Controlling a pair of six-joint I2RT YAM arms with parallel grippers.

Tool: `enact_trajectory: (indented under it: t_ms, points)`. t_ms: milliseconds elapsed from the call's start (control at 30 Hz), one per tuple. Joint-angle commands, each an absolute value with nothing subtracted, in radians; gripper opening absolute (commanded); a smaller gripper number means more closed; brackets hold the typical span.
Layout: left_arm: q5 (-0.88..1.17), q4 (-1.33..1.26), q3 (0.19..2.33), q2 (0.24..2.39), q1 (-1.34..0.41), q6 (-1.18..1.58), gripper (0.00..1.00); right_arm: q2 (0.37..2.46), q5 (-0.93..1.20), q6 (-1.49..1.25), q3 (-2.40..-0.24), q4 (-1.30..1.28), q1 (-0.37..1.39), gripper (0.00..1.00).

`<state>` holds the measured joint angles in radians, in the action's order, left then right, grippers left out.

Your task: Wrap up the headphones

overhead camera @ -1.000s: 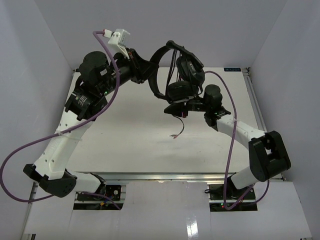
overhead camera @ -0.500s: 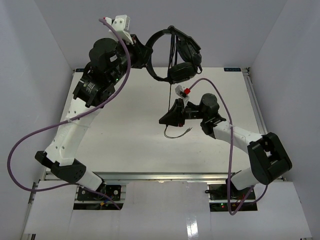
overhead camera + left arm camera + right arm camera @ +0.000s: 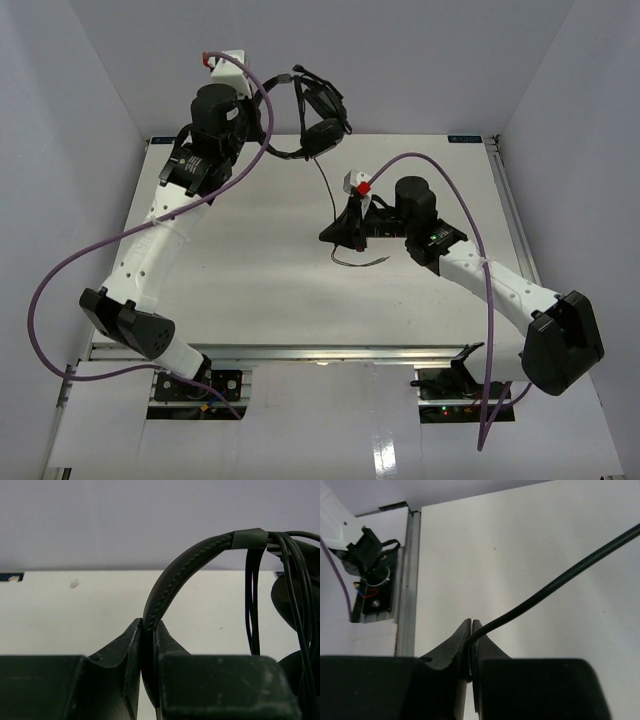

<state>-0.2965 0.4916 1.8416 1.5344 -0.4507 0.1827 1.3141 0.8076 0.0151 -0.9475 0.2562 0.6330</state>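
The black headphones [image 3: 318,118] hang in the air over the table's far edge, held by their headband [image 3: 190,565]. My left gripper [image 3: 148,630] is shut on that band, and loops of thin cable [image 3: 252,595] lie over it beside an earcup [image 3: 295,600]. From the earcups the cable [image 3: 326,185] drops to my right gripper [image 3: 330,236], well above the middle of the table. In the right wrist view the right gripper [image 3: 471,629] is shut on the cable [image 3: 560,582]. The cable's loose end [image 3: 362,262] hangs in the air below the right gripper.
The white table [image 3: 250,280] sits between white walls on three sides. A purple robot cable [image 3: 60,290] loops out beside the left arm and another [image 3: 480,270] arcs over the right arm. A metal rail [image 3: 406,580] edges the table in the right wrist view.
The left arm has swung the headphones left and toward the back wall. The right gripper has barely moved and is shut on the cable.
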Motion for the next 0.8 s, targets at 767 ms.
enact_trajectory:
  t_ms: [767]
  points:
    - [0.045,0.48,1.344,1.64,-0.409,0.086,0.0,1.398,-0.694,1.324,-1.195,0.076,0.997,0.08]
